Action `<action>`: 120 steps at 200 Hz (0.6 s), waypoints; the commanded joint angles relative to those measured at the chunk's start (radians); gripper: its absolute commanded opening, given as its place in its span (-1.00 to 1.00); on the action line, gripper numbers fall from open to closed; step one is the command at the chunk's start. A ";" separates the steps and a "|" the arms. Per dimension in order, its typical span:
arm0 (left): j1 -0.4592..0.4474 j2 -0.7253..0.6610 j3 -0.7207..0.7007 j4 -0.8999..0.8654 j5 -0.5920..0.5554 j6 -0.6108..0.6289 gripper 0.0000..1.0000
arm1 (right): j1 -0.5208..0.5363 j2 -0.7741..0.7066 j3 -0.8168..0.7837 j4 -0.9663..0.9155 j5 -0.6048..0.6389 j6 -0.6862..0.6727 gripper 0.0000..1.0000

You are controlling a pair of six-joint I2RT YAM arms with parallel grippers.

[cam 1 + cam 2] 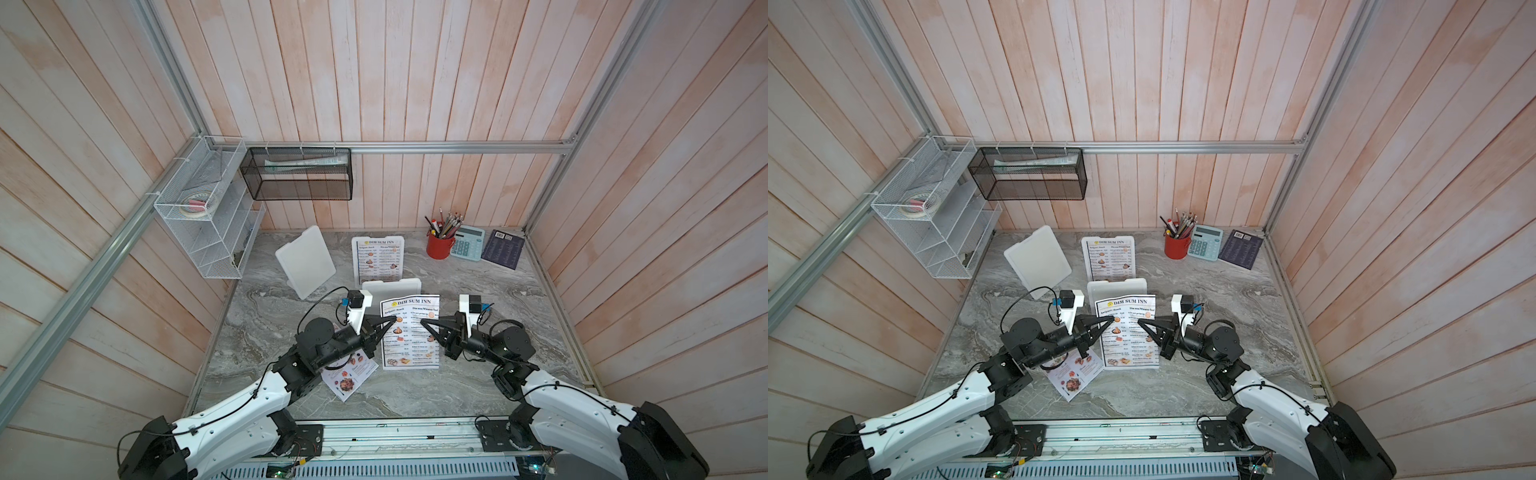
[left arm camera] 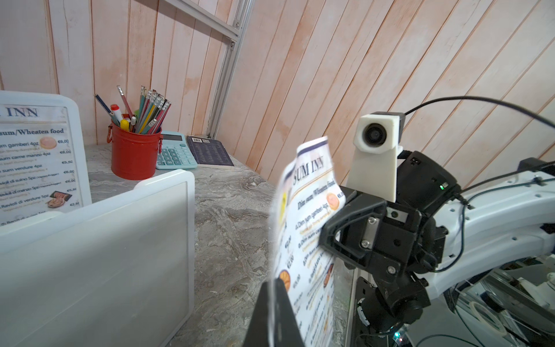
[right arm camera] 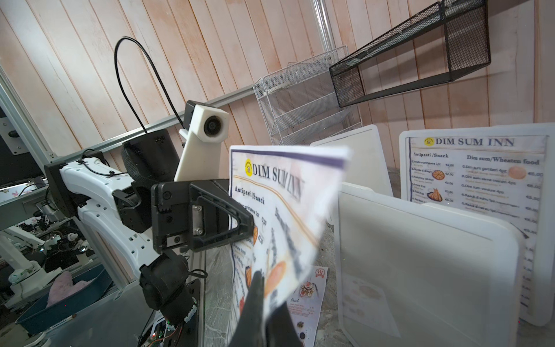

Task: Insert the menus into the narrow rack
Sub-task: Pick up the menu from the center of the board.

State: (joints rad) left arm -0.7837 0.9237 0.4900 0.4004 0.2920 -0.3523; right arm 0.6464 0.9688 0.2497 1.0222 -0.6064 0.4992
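In both top views my left hand [image 1: 392, 319] and my right hand [image 1: 422, 321] face each other over the middle of the desk [image 1: 478, 374], each at a side edge of the held menu [image 1: 409, 340], a "DIM SUM INN" sheet raised off the desk and facing up toward the camera. Just beyond it stands an empty white stand [image 1: 390, 286], and farther back the framed menu [image 1: 378, 259] sits upright in its own white holder. The Special Menu [image 1: 353, 376] lies flat on the near left, partly under my left arm. The black mesh rack [image 1: 299, 174] hangs on the far wall, to the left and well above the desk, apart from all three sheets. In the left wrist view my left hand [image 2: 273, 288] is pressed together on the held menu [image 2: 309, 192], the paper running up from between the fingers, blurred and curling; my right hand [image 2: 326, 237] pinches the opposite edge. In the right wrist view my right hand [image 3: 264, 300] looks closed on the lower part of the held menu [image 3: 279, 186], while my left hand [image 3: 249, 228] clamps its other side; the Special Menu [image 3: 309, 300] shows on the desk below, the framed menu [image 3: 474, 174] stands behind the white stand [image 3: 420, 264], and the black mesh rack [image 3: 420, 60] is up on the wall
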 commanded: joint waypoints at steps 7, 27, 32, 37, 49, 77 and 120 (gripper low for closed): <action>0.008 -0.008 0.071 -0.085 0.043 0.086 -1.00 | -0.011 -0.054 0.007 -0.098 -0.034 -0.046 -0.61; 0.008 -0.015 0.098 -0.113 0.093 0.110 -1.00 | -0.028 -0.099 -0.004 -0.118 -0.069 -0.053 -0.43; 0.007 -0.016 0.102 -0.114 0.109 0.116 -1.00 | -0.031 -0.107 -0.005 -0.125 -0.075 -0.054 -0.40; 0.008 -0.015 0.105 -0.118 0.125 0.120 -1.00 | -0.034 -0.114 -0.003 -0.134 -0.078 -0.055 -0.39; 0.006 -0.018 0.111 -0.126 0.157 0.130 -1.00 | -0.040 -0.117 0.001 -0.147 -0.094 -0.053 -0.38; 0.006 -0.025 0.116 -0.144 0.193 0.153 -1.00 | -0.044 -0.080 0.017 -0.129 -0.154 -0.053 -0.45; 0.006 -0.035 0.143 -0.215 0.192 0.186 -1.00 | -0.044 -0.034 0.047 -0.157 -0.190 -0.068 -0.45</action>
State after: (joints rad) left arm -0.7795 0.9092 0.5877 0.2420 0.4595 -0.2100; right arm 0.6067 0.9295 0.2573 0.8875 -0.7460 0.4511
